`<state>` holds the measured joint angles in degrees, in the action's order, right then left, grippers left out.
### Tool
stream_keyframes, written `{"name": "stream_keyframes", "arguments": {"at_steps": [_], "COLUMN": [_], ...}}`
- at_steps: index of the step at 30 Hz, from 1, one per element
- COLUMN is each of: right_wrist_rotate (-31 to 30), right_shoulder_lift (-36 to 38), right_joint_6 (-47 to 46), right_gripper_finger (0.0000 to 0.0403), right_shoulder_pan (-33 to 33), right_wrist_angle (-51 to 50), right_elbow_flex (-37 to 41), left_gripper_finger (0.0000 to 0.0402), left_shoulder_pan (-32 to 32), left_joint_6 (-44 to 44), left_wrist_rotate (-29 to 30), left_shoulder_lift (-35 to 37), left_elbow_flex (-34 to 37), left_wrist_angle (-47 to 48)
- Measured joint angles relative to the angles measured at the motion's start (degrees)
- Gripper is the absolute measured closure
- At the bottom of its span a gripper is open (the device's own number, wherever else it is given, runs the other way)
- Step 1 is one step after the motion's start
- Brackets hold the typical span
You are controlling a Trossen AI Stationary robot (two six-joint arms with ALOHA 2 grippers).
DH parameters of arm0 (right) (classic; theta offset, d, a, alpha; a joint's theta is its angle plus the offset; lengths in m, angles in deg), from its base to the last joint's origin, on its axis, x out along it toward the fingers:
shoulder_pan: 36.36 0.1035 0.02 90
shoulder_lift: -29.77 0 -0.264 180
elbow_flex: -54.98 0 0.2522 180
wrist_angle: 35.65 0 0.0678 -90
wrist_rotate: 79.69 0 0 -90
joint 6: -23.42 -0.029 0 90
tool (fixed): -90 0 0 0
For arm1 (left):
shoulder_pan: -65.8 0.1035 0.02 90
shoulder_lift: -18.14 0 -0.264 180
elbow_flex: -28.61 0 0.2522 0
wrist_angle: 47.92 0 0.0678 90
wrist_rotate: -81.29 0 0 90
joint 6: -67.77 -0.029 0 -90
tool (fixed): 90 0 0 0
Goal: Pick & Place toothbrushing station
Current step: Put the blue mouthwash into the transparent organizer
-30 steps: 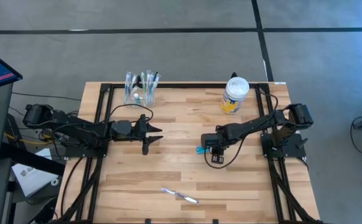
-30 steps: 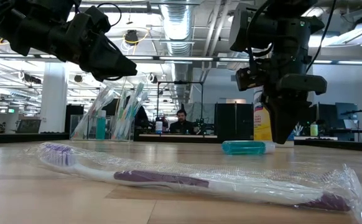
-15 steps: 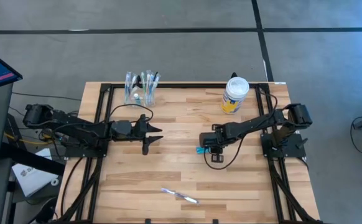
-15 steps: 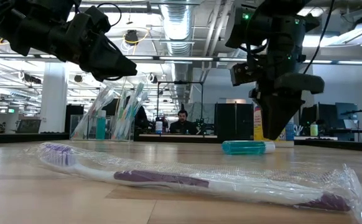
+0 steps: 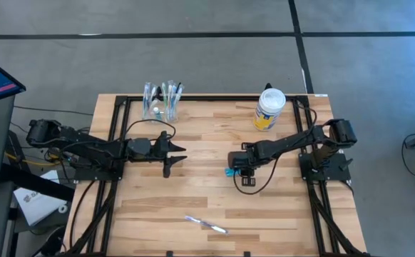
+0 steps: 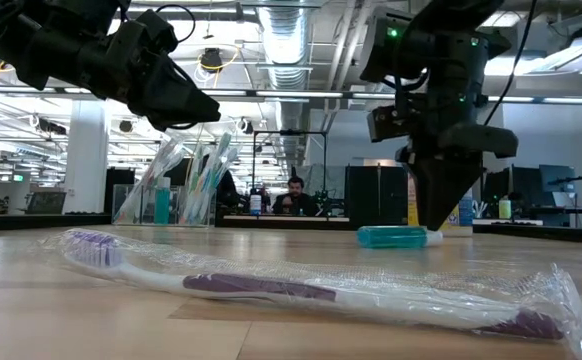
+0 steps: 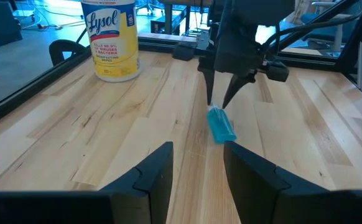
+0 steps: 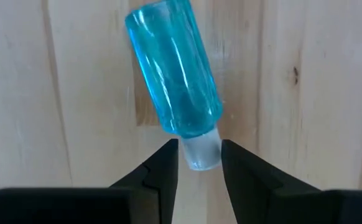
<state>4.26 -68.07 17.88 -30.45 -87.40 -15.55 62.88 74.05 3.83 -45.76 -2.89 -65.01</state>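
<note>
Clear plastic cup (image 5: 162, 108) at your frame's upper left holds wrapped toothbrushes (image 5: 166, 94). Mid-frame, your right tool (image 5: 234, 171) straddles the teal-blue bottle's (image 5: 229, 172) cap, fingers apart; left tool (image 5: 177, 155) hovers open over the worktop (image 5: 207, 143).

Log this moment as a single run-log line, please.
right claw: open, straddling cap end of blue bottle lying on table | left claw: open, hovering mid-table | wrapped toothbrush: near front edge
</note>
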Motion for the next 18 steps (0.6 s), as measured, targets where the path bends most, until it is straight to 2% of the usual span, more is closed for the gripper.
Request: {"name": "stream_keyframes", "arguments": {"at_steps": [18], "right_wrist_rotate": [0.26], "right_shoulder_lift": [0.00], "right_joint_6": [-0.49], "right_gripper_finger": [0.0290], "right_shoulder_pan": [-0.07], "right_wrist_angle": [-0.16], "right_elbow_flex": [0.44], "left_gripper_finger": [0.0266], "left_shoulder_pan": [0.00], "left_joint_6": [0.00], "left_wrist_rotate": [0.00], "left_shoulder_lift": [-0.01], "left_elbow_flex": [0.00], "left_wrist_angle": [0.02]}}
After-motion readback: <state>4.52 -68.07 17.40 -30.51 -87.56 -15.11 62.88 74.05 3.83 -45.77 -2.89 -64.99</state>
